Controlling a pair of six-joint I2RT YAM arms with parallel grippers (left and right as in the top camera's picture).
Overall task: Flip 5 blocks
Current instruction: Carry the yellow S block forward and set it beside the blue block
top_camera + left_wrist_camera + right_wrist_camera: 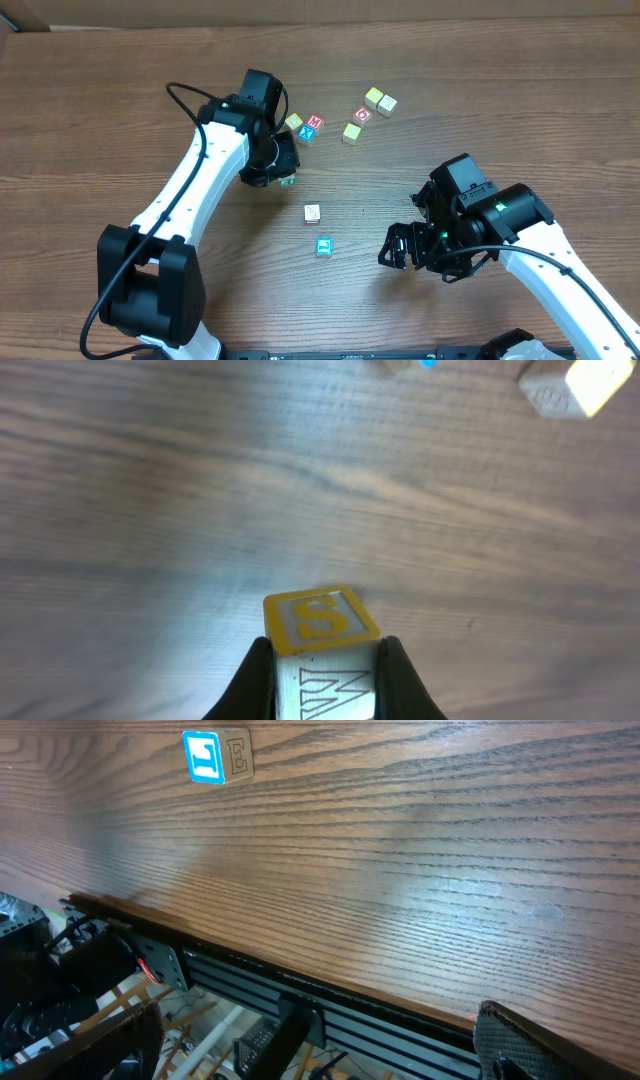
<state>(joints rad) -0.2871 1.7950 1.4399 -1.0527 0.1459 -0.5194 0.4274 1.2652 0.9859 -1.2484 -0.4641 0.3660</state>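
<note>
Yellow-faced, lettered S, a block (322, 622) is pinched by its sides between the left gripper's (326, 665) closed jaws over the wooden table (150, 510). Well apart, the right gripper (398, 246) has its jaws spread wide, holding nothing, near the teal block (324, 246) and cream block (312, 213); other blocks (352, 132) lie scattered beside the left gripper.

The yellow S block (320, 618) runs off the bottom edge of the left wrist view, as do the fingers (250, 685) of the left pincer (322, 660) gripping it; from overhead that pincer is mostly hidden beneath its own arm (215, 160); a pale block (572, 385) at the top right is blurred, glare-washed and cropped; a blue scrap (428, 363) is cut by the top edge; of the right pincer (398, 247) its own camera catches only two dark fingers (520, 1045) in the bottom corners; letters on the far pale blocks (380, 100) are too small to read.
</note>
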